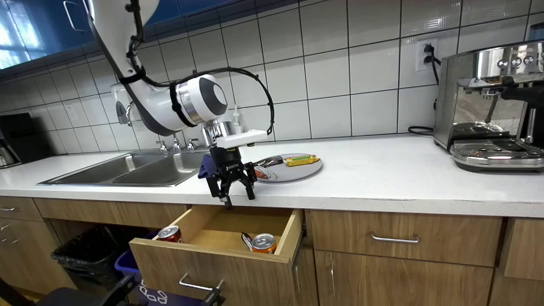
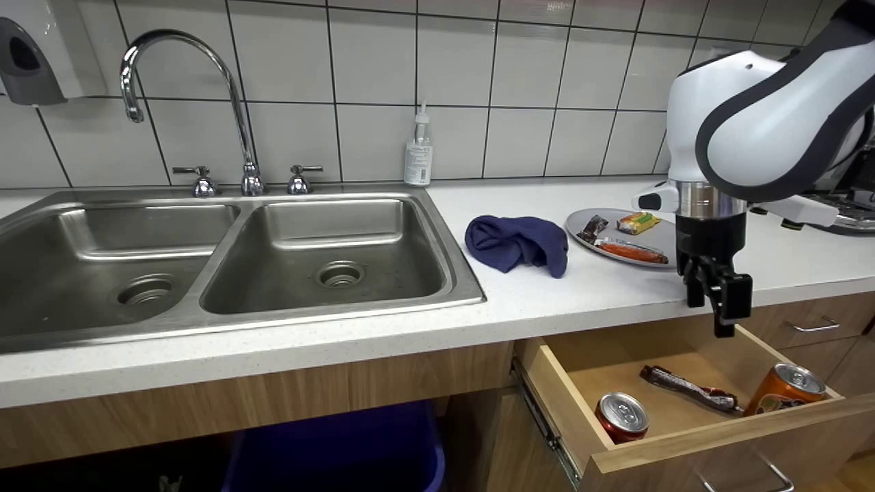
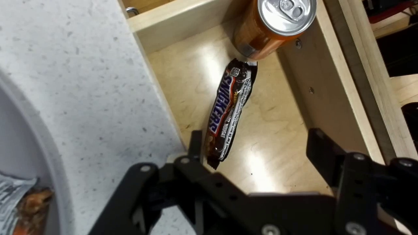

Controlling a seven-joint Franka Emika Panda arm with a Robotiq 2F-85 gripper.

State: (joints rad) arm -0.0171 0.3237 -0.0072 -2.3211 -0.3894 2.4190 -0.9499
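Black Robotiq gripper crowds the foreground of the wrist view. Its fingers stand wide apart; we see nothing held between them. In both exterior views we find it pointing down over the open drawer, near the front edge of the white countertop.

Snickers bar: lies on the drawer's pale wooden floor, below the gripper and apart from it, brand name readable to us. One end is just beside the base of an orange drink can; we cannot tell whether they touch. Red drink can stands well apart from the orange one, toward the opposite side wall; both are close to the drawer front.

Behind the gripper we note a gray plate with a yellow-wrapped bar, a dark-wrapped bar and an orange-and-silver bar. Navy cloth lies crumpled between plate and double steel sink. Pump bottle stands by the tiled wall; chrome faucet arches over the sink. Well apart along the counter we spot an espresso machine. Under the counter: a blue bin.
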